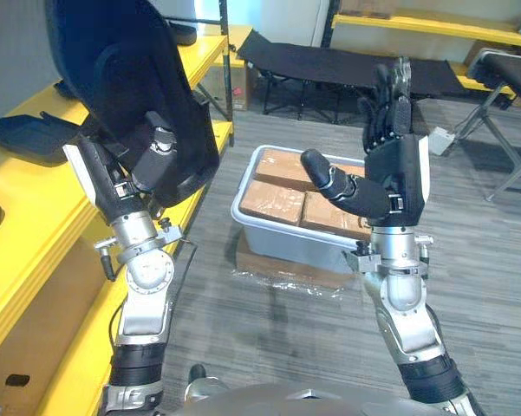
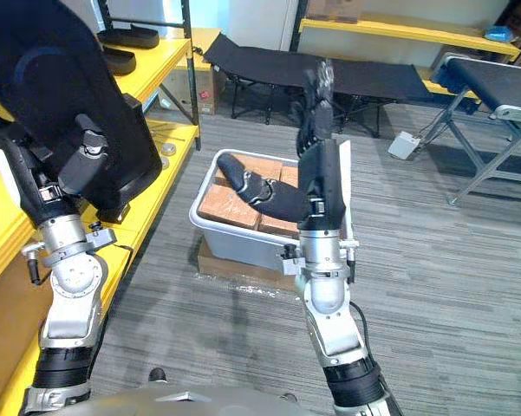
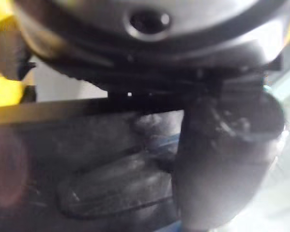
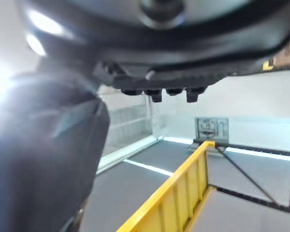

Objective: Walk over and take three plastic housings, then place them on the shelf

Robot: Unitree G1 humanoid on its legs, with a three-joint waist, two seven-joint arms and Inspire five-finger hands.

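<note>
Broadly, the yellow shelf [image 1: 35, 217] ran along the robot's left side and was judged the destination for the parts. Over its front edge the black housing [image 1: 121, 69], a wide curved shell, was held high and tilted, presumably so that it would clear the shelf lip before being set down. A grey tub [image 1: 286, 241] stood on the floor ahead, between the arms, packed with brown blocks [image 1: 273, 201]; it had no evident part in the job. A second housing [image 1: 22, 137] lay flat farther in on the shelf, suggesting the work was partly done. The left hand [image 1: 156, 160] gripped the raised shell from beneath, its thumb clamped against the panel in the left wrist view. The right hand [image 1: 397, 169] was raised upright in front of the tub, fingers straight, thumb splayed, holding nothing, evidently kept out of the way.
</note>
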